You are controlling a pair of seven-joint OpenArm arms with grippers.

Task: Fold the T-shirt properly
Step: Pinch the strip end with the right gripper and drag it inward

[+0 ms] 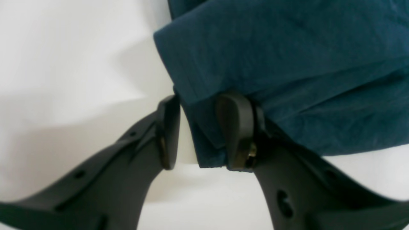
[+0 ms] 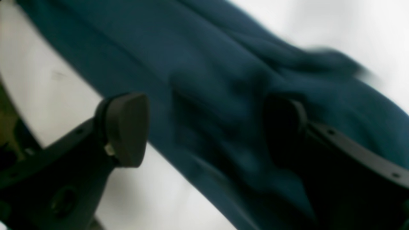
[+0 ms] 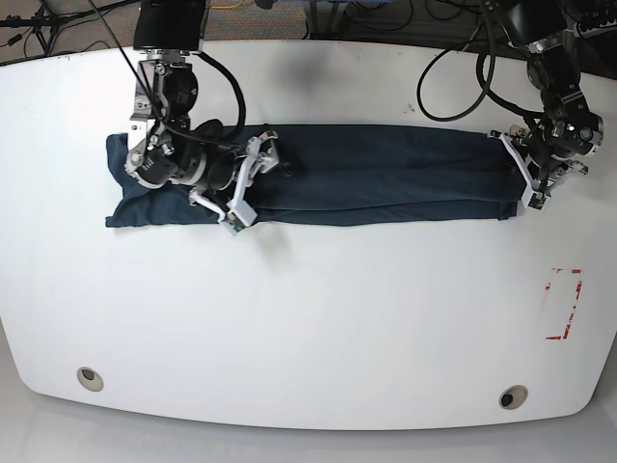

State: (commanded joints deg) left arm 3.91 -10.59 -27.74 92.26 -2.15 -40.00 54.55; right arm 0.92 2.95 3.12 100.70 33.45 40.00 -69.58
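The T-shirt (image 3: 366, 174) lies as a long narrow band across the far half of the white desk (image 3: 308, 328), running from nine o'clock to three o'clock. The lengthwise folds look done; folding it across its length is, by my judgement, what remains. At the three o'clock end, the left pincer (image 1: 199, 132) stands partly open, one finger over the corner hem, the other just clear of the cloth, so it grasps nothing. Toward nine o'clock, the right pincer (image 2: 204, 127) is spread wide over the band, straddling it, cloth between its fingers but not pinched.
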